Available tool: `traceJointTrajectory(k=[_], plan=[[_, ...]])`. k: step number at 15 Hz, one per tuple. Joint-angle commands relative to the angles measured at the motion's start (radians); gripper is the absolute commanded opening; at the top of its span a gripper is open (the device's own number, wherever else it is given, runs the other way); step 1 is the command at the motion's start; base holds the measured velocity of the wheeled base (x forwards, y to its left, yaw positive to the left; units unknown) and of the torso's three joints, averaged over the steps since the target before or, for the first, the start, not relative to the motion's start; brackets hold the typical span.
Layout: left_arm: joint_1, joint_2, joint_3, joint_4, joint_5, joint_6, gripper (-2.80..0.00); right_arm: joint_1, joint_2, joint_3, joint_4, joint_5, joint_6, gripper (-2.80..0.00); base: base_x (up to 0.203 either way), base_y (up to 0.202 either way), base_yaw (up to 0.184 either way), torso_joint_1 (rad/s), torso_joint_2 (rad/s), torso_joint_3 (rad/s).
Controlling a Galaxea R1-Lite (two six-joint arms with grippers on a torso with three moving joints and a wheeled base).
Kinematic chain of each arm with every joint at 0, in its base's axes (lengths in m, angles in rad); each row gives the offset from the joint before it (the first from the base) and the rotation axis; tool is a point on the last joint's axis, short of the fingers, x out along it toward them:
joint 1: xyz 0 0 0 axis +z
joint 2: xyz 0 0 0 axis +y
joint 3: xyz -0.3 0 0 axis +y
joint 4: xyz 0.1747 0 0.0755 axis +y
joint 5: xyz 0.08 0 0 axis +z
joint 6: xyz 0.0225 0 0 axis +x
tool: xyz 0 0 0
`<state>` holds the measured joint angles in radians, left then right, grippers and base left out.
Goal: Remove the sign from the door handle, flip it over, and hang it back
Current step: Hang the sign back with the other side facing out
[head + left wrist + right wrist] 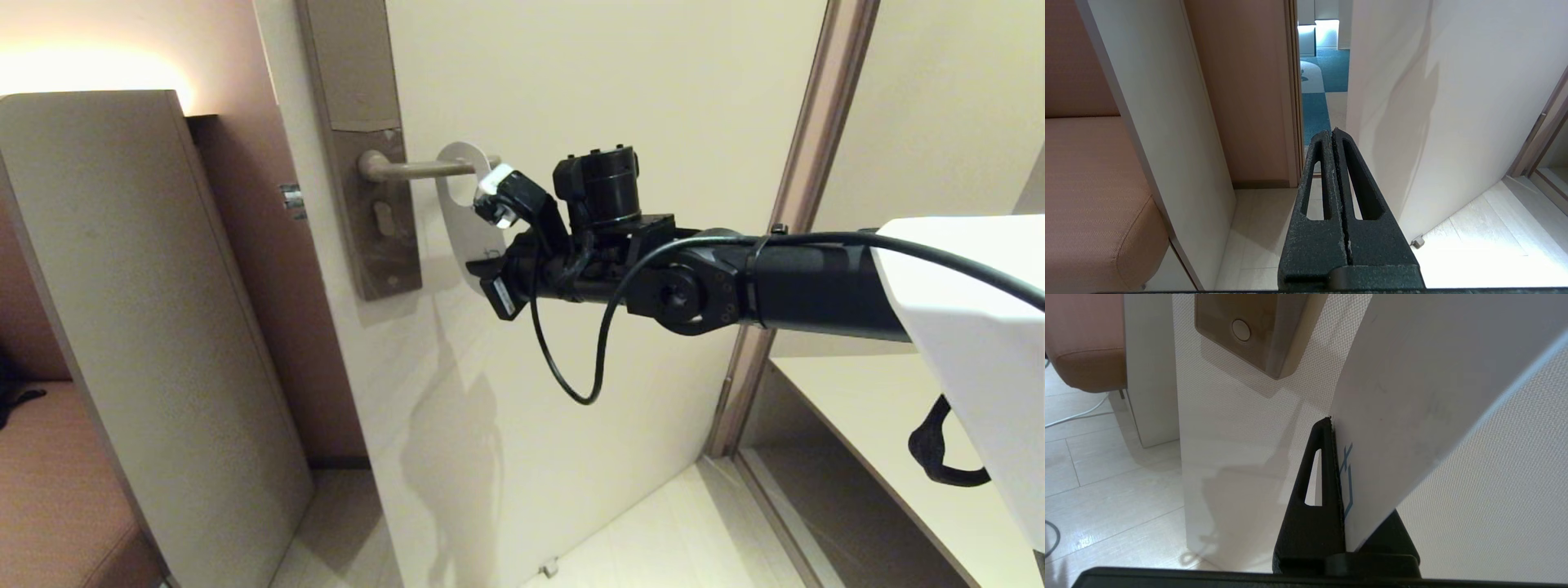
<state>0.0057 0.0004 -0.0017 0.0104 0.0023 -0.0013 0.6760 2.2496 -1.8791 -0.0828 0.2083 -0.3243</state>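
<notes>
The right gripper is clamped on the lower end of the sign, its fingers pinching the card between them with the white face and a scrap of blue print showing. The sign hangs by its round hole over the free tip of the door handle, long axis running down and slightly rightward from the lever, the card standing a little off the door rather than flat against it. The handle points level to the right from the lock plate — its open end is the only way off, and the right arm fills the space just beyond it. To the left the door's edge gives onto a gap, then a pale partition panel; to the right the door frame stands well apart. Bare floor lies below. The left gripper is low beside the door's edge, fingers pressed together on nothing.
</notes>
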Motion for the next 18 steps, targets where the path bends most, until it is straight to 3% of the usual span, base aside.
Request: traceJointTrajectory(k=[1, 7, 8, 9, 18], plan=[[0.000, 0.000, 0.000, 0.000, 0.001, 0.000, -2.80, 0.001, -0.015, 0.027, 0.001, 0.002, -0.002, -2.80, 0.000, 0.000, 0.000, 0.000, 0.00, 0.000], [0.000, 0.000, 0.000, 0.000, 0.001, 0.000, -2.80, 0.001, -0.029, 0.046, 0.000, 0.002, -0.002, -2.80, 0.000, 0.000, 0.000, 0.000, 0.00, 0.000], [0.000, 0.000, 0.000, 0.000, 0.001, 0.000, -2.80, 0.001, -0.033, 0.054, 0.001, 0.002, -0.002, -1.69, 0.000, 0.000, 0.000, 0.000, 0.00, 0.000], [0.000, 0.000, 0.000, 0.000, 0.001, 0.000, -2.80, 0.001, -0.035, 0.063, 0.001, 0.002, -0.002, 0.00, 0.000, 0.000, 0.000, 0.000, 0.00, 0.000], [0.000, 0.000, 0.000, 0.000, 0.001, 0.000, -2.80, -0.006, -0.072, 0.132, 0.000, -0.020, 0.008, 0.00, 0.000, 0.000, 0.000, 0.000, 0.00, 0.000]])
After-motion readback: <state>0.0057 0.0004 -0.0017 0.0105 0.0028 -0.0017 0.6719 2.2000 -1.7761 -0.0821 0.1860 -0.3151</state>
